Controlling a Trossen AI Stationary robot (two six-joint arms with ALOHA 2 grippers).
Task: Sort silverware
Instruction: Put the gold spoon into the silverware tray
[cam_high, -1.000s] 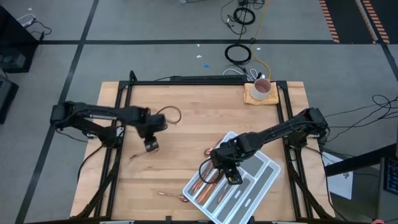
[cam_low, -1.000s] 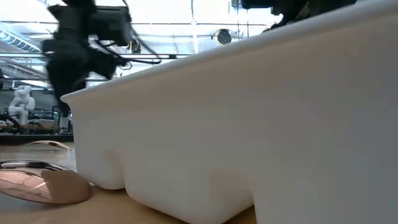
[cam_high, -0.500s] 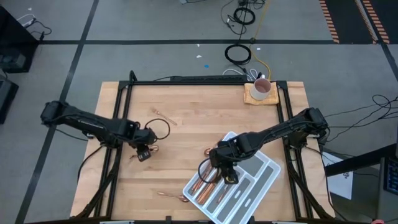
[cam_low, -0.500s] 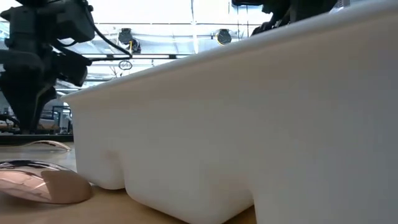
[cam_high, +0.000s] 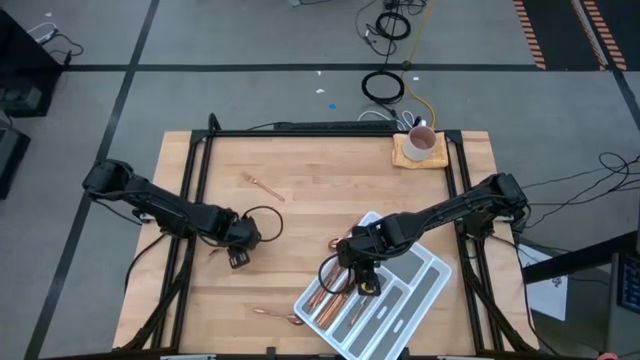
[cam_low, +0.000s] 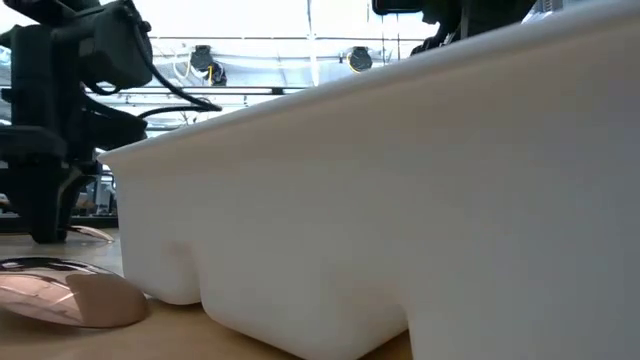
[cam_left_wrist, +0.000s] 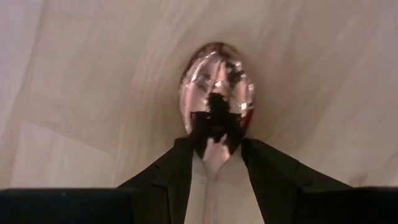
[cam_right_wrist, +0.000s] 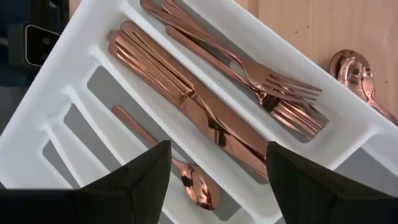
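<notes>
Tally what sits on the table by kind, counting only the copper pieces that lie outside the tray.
White tray: 1
White mug: 1
Tan pad under the mug: 1
Loose copper pieces: 4
Total: 7

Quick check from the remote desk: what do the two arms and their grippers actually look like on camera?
Both arms are dark, nearly black, built of slim jointed segments. A black cable loops beside the left gripper and another beside the right gripper. In the wrist views, the fingers are flat, matte black and wedge-shaped, tapering to their tips. No readable markings show.
</notes>
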